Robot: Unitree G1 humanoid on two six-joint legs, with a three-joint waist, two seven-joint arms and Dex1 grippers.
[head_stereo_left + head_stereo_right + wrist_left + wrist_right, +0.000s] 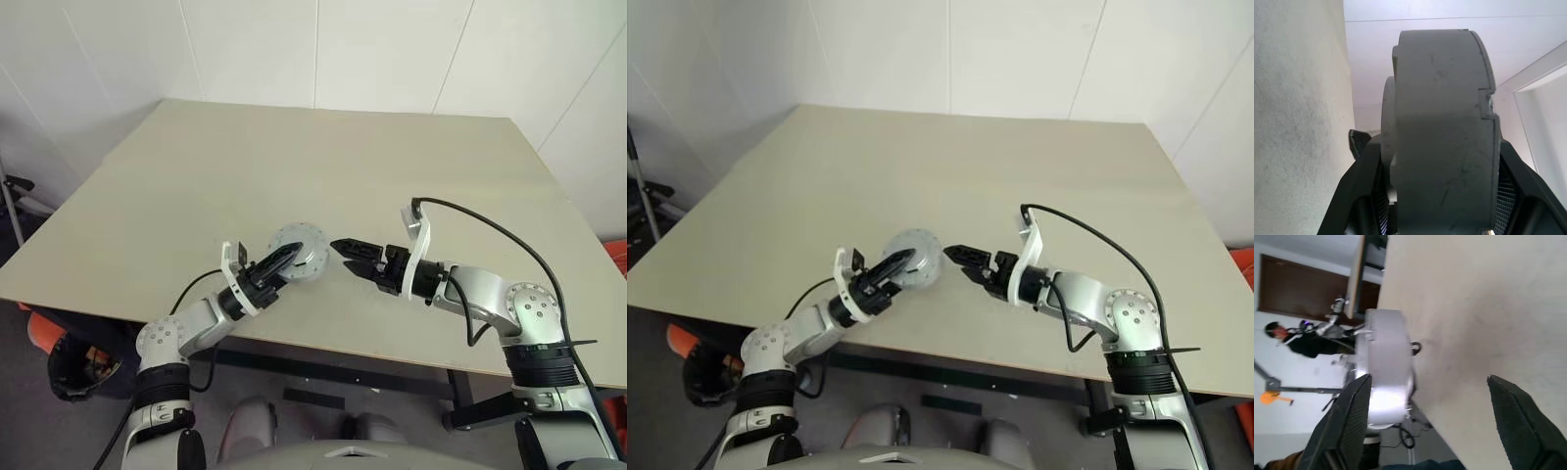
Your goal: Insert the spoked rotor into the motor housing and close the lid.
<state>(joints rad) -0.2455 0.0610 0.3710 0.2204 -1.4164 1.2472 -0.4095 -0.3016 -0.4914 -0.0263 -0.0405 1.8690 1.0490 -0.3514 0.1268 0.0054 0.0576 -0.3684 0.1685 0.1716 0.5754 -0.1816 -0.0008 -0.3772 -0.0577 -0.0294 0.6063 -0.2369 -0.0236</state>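
Left gripper (284,258) clamped on the motor housing (302,250); right gripper (349,252) released, fingers spread.

The grey round housing is held above the table (323,166) near its front edge, gripped across its thickness by the left fingers (1364,196). The lid appears seated on it, though this cannot be confirmed. The right gripper sits just beside the housing, not touching, its fingers (1347,416) wide apart.
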